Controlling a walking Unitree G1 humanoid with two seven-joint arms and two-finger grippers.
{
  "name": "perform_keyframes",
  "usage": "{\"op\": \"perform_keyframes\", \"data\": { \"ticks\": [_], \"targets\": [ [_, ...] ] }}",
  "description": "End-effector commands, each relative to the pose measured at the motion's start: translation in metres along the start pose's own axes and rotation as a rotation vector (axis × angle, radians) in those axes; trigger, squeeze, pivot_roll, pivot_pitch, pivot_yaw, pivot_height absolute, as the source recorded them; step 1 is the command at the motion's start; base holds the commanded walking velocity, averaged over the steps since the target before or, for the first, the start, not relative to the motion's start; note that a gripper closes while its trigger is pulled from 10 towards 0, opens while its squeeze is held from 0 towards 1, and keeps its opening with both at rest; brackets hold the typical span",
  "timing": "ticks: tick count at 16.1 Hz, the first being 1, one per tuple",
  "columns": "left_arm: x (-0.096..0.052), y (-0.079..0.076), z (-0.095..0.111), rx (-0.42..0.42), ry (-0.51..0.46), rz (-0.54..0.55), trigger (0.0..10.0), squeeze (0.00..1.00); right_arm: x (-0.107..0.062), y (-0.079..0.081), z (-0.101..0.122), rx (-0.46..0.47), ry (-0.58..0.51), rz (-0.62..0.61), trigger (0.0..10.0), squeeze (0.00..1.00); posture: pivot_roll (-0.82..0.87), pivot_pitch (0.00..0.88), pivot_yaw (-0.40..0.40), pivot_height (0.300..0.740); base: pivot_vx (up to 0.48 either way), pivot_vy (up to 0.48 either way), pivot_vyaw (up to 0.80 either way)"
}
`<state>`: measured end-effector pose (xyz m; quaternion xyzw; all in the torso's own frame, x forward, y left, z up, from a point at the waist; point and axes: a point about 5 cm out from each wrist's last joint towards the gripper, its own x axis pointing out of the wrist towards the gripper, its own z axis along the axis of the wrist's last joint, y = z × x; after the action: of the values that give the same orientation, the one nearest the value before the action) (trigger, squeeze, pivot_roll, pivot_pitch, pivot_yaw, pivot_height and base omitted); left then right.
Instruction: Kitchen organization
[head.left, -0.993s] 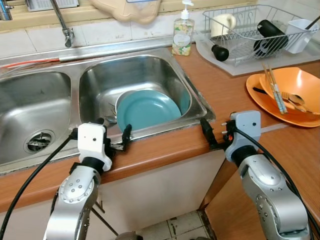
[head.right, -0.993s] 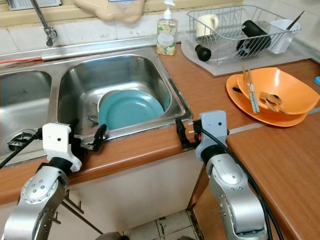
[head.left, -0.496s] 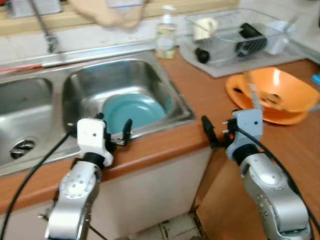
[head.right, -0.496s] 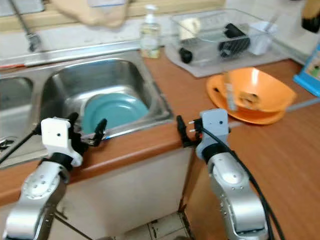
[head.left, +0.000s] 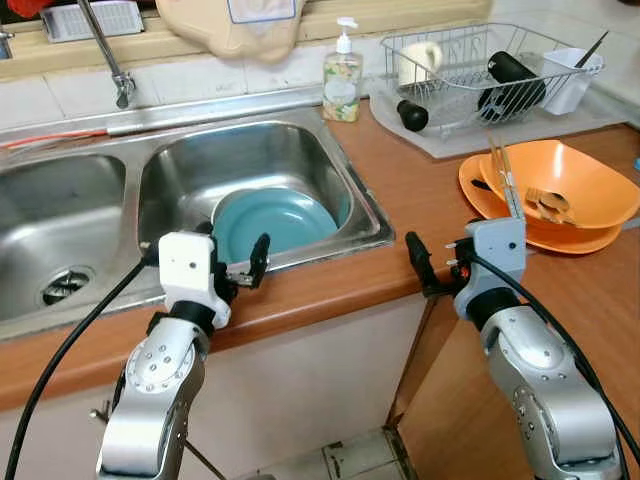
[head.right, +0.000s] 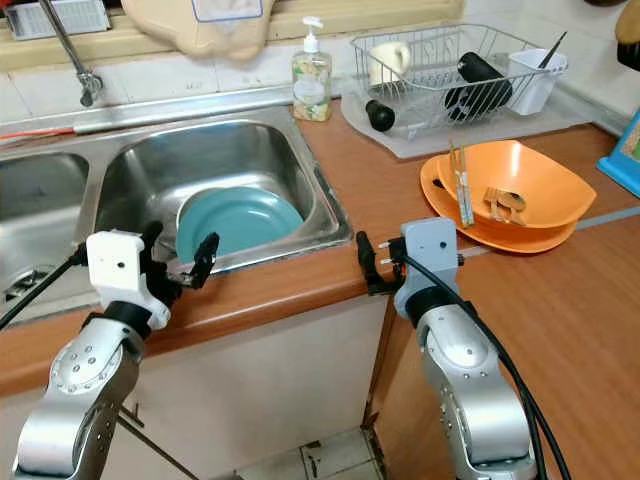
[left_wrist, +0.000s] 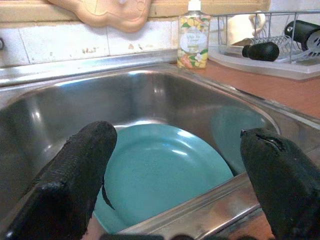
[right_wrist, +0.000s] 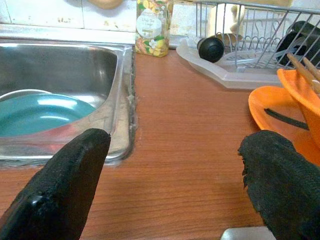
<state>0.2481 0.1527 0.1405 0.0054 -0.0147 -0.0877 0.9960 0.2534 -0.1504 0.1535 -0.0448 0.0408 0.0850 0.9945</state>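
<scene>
Double stainless sink (head.left: 370, 215) set in a wooden counter (head.left: 420, 190). A teal plate (head.left: 272, 222) lies tilted in the right basin, leaning toward the basin's far right wall.

Left gripper (head.left: 232, 272) hovers over the front rim of the right basin, just short of the teal plate. Fingers (left_wrist: 75, 170) spread wide, nothing between them; the wrist view looks past them straight onto the plate.

Right gripper (head.left: 422, 268) sits at the counter's front edge, just right of the sink's corner, above bare wood. Fingers (right_wrist: 70, 185) also wide apart, holding nothing.

To the right on the counter: an orange bowl (head.left: 575, 180) nested on an orange plate (head.left: 480, 180), with chopsticks (head.left: 505, 180) lying across the bowl's rim and cutlery (head.left: 550, 203) inside it.

Behind, a wire dish rack (head.left: 470, 70) stands on a drain tray (head.left: 400, 125) and holds a cream mug (head.left: 420, 60), a black bottle (head.left: 510, 75) lying on its side, and a white utensil cup (head.left: 572, 78). A soap dispenser (head.left: 342, 78) stands at the sink's back right corner. The faucet (head.left: 110, 60) rises behind the divider between basins.
</scene>
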Motion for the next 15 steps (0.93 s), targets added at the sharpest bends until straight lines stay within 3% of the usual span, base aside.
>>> {"op": "perform_keyframes", "data": {
  "ticks": [1, 15],
  "targets": [
    [0.0009, 0.0026, -0.0008, -0.003, 0.011, 0.01, 10.0, 0.83, -0.001, 0.0019, 0.0028, -0.007, -0.015, 0.004, 10.0, 1.0, -0.03, 0.0, 0.07, 0.74, 0.0, 0.0, 0.0],
    [0.0031, -0.0021, -0.0001, -0.001, 0.013, -0.018, 10.0, 0.83, -0.002, -0.0001, 0.0026, -0.013, -0.01, -0.003, 10.0, 1.0, -0.03, 0.0, 0.071, 0.74, 0.0, 0.0, 0.0]
  ]
}}
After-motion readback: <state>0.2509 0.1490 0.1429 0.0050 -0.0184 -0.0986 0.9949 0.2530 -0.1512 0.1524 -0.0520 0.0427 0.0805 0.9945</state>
